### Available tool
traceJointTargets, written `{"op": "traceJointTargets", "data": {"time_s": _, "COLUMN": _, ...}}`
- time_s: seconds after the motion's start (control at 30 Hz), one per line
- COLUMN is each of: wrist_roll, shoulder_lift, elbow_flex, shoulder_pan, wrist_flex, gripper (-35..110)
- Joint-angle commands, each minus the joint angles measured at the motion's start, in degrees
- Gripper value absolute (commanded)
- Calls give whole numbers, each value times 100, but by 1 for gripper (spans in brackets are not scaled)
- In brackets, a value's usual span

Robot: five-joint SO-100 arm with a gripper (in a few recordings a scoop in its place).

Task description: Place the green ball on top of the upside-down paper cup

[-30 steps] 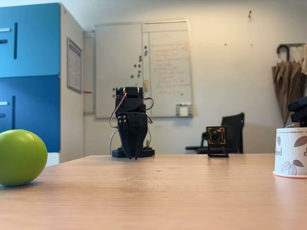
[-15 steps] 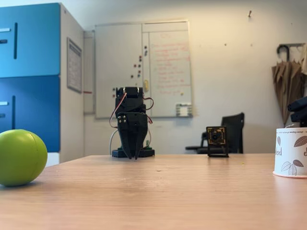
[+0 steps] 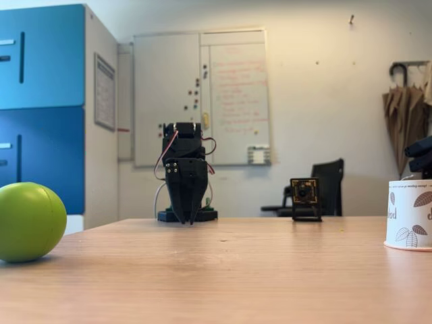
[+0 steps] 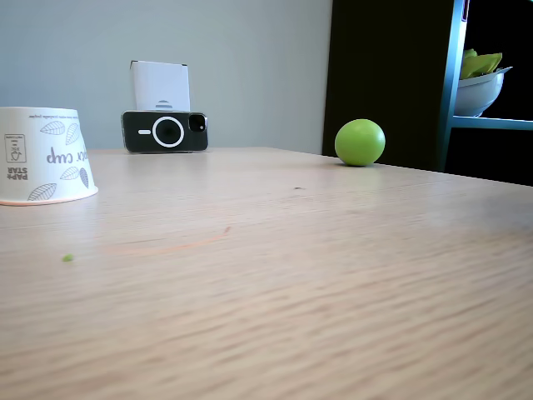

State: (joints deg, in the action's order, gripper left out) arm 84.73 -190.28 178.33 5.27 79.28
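Green ball (image 3: 28, 221) is seen resting on table (image 3: 223, 270), well apart from upside-down paper cup (image 3: 410, 214). Gripper (image 3: 188, 217) is pointed down at far edge, jaws clenched, nothing grasped. Small camera (image 3: 305, 198) stands beside it; phone (image 4: 165, 132) is propped behind the cup.

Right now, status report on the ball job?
Hand shut, empty, at far table edge. Green ball on table. Upside-down cup apart, top bare. Path clear.

No change is to be seen across the pictures. The claw (image 3: 187, 217) is found folded at the far edge of the worktop (image 3: 223, 270) exactly as it was a second ago.
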Motion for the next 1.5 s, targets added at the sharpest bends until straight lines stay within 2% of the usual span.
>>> {"op": "traceJointTargets", "data": {"time_s": 0.0, "wrist_roll": -35, "shoulder_lift": -26, "elbow_flex": 0, "shoulder_pan": -26, "wrist_flex": 53, "gripper": 0}}
{"op": "traceJointTargets", "data": {"time_s": 1.23, "wrist_roll": -97, "shoulder_lift": -9, "elbow_flex": 0, "shoulder_pan": 0, "wrist_flex": 53, "gripper": 0}}
{"op": "traceJointTargets", "data": {"time_s": 1.37, "wrist_roll": 290, "shoulder_lift": 826, "elbow_flex": -70, "shoulder_pan": 70, "wrist_flex": -387, "gripper": 0}}
{"op": "traceJointTargets", "data": {"time_s": 1.47, "wrist_roll": 360, "shoulder_lift": 1433, "elbow_flex": -765, "shoulder_pan": 35, "wrist_flex": -378, "gripper": 0}}
